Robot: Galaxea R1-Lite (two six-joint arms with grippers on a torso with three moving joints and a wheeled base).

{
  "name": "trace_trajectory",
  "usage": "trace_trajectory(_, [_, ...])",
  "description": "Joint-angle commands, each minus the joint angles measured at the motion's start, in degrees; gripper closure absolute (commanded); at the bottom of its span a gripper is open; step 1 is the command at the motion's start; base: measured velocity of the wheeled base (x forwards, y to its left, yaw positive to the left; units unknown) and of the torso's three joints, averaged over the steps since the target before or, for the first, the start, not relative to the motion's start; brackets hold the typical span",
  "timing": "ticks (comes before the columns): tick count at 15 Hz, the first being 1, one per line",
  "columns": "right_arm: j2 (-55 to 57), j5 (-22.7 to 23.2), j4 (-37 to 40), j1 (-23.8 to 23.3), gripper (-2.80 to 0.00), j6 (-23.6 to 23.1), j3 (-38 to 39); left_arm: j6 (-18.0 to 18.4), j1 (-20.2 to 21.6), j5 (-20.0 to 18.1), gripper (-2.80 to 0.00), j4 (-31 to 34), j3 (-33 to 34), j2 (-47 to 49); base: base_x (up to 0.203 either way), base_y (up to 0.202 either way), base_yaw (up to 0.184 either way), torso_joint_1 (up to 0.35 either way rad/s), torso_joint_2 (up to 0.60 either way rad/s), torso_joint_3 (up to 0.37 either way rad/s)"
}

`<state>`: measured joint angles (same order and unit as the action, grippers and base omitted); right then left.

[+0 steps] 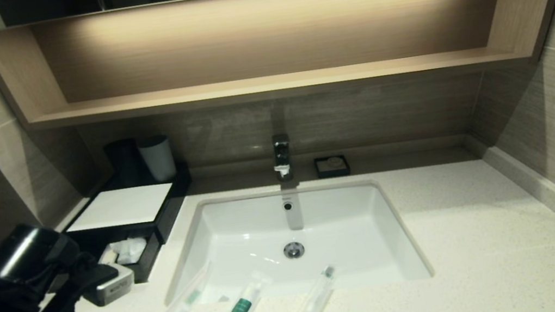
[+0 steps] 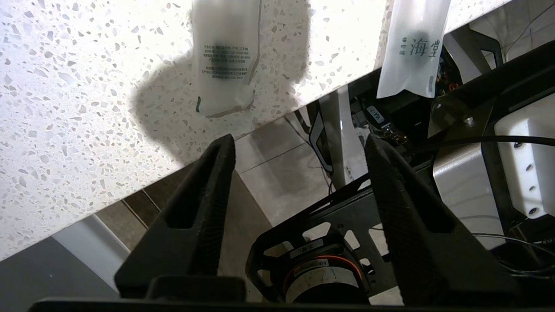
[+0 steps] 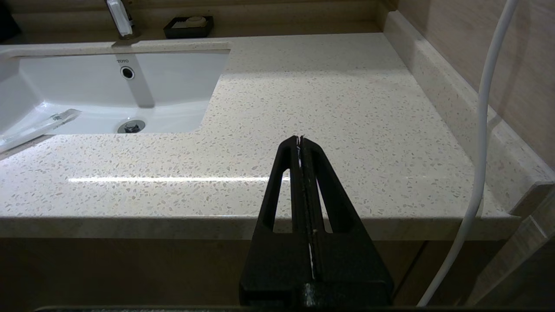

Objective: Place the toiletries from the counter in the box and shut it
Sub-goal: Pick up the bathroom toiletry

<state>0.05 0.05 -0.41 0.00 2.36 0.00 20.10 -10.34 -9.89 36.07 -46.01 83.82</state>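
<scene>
Only the head view shows the black box (image 1: 123, 206) at the counter's (image 1: 466, 238) back left, its front drawer pulled out, and all three clear-sleeved toiletries (image 1: 240, 309) lying along the sink's front edge. The left wrist view shows the left gripper (image 2: 299, 149) spread wide, holding nothing, past the counter's edge below two sleeve ends. The right wrist view shows the right gripper (image 3: 300, 139) pressed together, empty, before the counter.

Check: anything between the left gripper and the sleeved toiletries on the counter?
Nothing visible. The left gripper is open and empty over the counter's front edge, with bare stone between its fingers and the nearest sleeved toiletry. The right gripper is shut, parked higher than the counter's front edge, away to the right.
</scene>
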Motion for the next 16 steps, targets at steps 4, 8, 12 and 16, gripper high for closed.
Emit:
trace_trajectory(4, [0.0,0.0,0.0,0.0,0.00,0.0,0.0,2.7,0.0,0.0,-2.80,0.2,0.3,2.4,0.000,0.000,0.000,0.000,0.00,0.000])
trace_trajectory(8, [0.0,0.0,0.0,0.0,0.00,0.1,0.0,3.0,0.0,0.0,-2.80,-1.4,-0.3,4.7,0.000,0.000,0.000,0.000,0.00,0.000])
trace_trajectory(12, [0.0,0.0,0.0,0.0,0.00,0.0,0.0,2.9,0.0,0.0,-2.80,-3.3,-0.3,7.7,0.000,0.000,0.000,0.000,0.00,0.000])
trace_trajectory(16, [0.0,0.0,0.0,0.0,0.00,0.0,0.0,3.0,0.0,0.0,-2.80,-4.9,-0.4,9.3,0.000,0.000,0.000,0.000,0.00,0.000])
